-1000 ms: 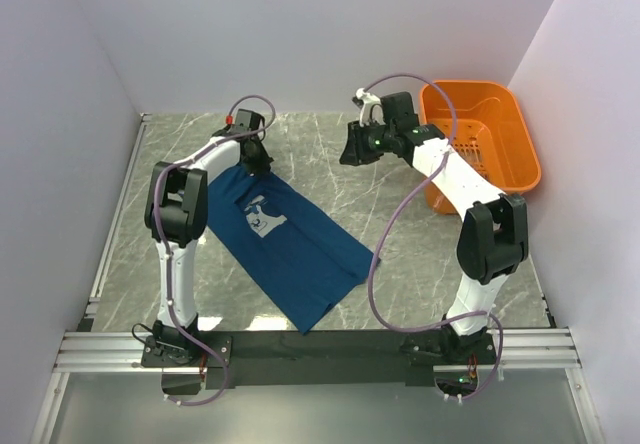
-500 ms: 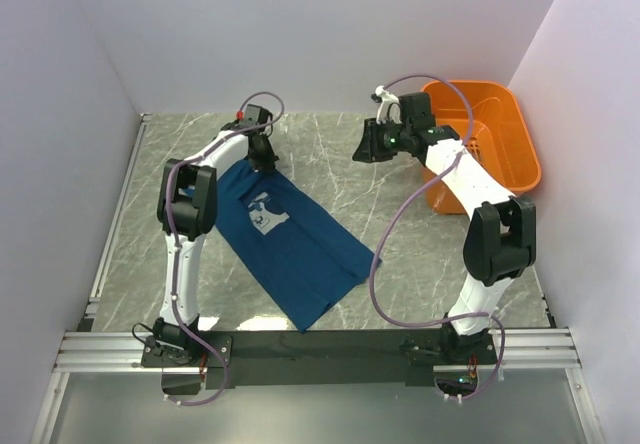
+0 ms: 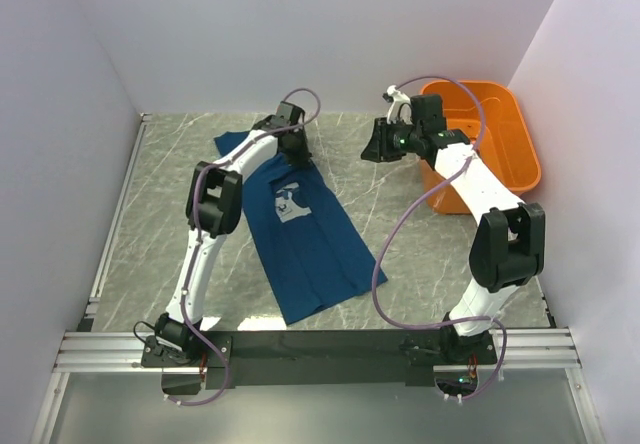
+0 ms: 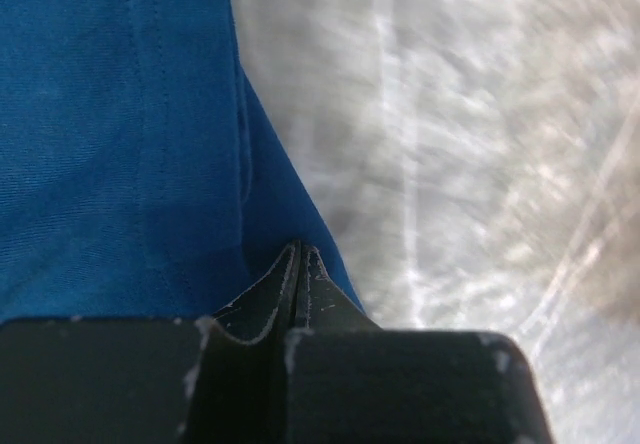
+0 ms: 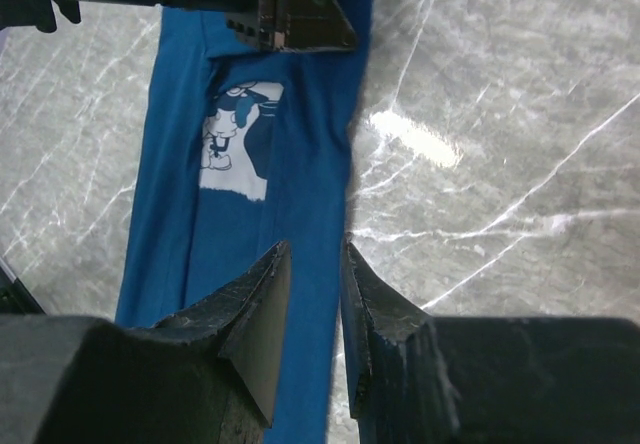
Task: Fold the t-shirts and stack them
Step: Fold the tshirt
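Left gripper (image 4: 298,251) clamped shut on the t-shirt (image 3: 312,239) edge; right gripper (image 5: 312,254) slightly apart, holding nothing.
T-shirt lies flat on the table (image 3: 400,254), stretching from the left fingertips toward the arm bases, its mouse print (image 3: 289,204) face up just below them. Right gripper hangs well to the side, aimed at the shirt, basket (image 3: 505,144) just behind it.

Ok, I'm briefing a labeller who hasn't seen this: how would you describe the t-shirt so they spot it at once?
On the grey marbled table, left of centre, the navy-blue t-shirt lies as a long strip running from the far side toward the near edge. Its pale square cartoon print sets it apart from the orange plastic basket at far right.
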### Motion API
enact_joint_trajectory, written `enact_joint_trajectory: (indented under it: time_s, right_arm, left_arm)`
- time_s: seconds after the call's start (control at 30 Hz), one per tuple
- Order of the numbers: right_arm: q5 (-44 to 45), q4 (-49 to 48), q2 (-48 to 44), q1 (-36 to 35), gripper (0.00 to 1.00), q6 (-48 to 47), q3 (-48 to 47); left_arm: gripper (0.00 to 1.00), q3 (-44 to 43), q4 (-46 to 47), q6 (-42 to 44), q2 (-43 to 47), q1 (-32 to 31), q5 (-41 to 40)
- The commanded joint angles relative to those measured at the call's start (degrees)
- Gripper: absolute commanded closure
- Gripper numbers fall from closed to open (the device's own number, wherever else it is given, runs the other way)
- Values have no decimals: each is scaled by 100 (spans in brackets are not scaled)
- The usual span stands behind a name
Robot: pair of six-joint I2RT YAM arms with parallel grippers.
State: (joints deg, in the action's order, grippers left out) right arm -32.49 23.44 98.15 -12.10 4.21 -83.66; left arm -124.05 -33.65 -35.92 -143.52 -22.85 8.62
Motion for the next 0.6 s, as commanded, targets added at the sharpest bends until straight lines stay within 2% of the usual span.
enact_joint_trajectory:
  time_s: [0.0,0.13,0.2,0.3,0.4,0.43,0.47,0.5,0.53,0.57]
  right_arm:
    - [-56,-173,-349,50,66,-78,95]
    - [-12,-165,-428,67,66,-218,165]
    - [-20,-121,-507,76,65,-324,174]
    - [-3,125,-656,76,63,-832,113]
    - [-301,616,-911,76,61,-1947,104]
    - [-406,766,-990,76,60,-2716,139]
    - [-625,1054,-1182,76,58,-3106,270]
    - [-740,1188,-1306,85,57,-3502,375]
    - [-898,1346,-1420,102,56,-4437,498]
    - [-1265,1834,-1621,102,54,-5020,761]
  left_arm:
    - [99,-93,-230,261,-308,-202,535]
    - [94,-32,-98,401,-159,-211,676]
    - [82,-49,-28,454,8,-202,457]
    - [63,144,323,577,718,-185,0]
    - [48,565,735,893,1737,-185,-273]
    - [45,757,859,1085,2358,-167,-352]
    - [38,1238,1017,1174,2686,-176,-422]
    - [36,1521,1271,1280,3020,-158,-440]
    - [35,1820,1377,1524,3667,-167,-440]
    - [32,2475,1492,1649,4004,-158,-371]
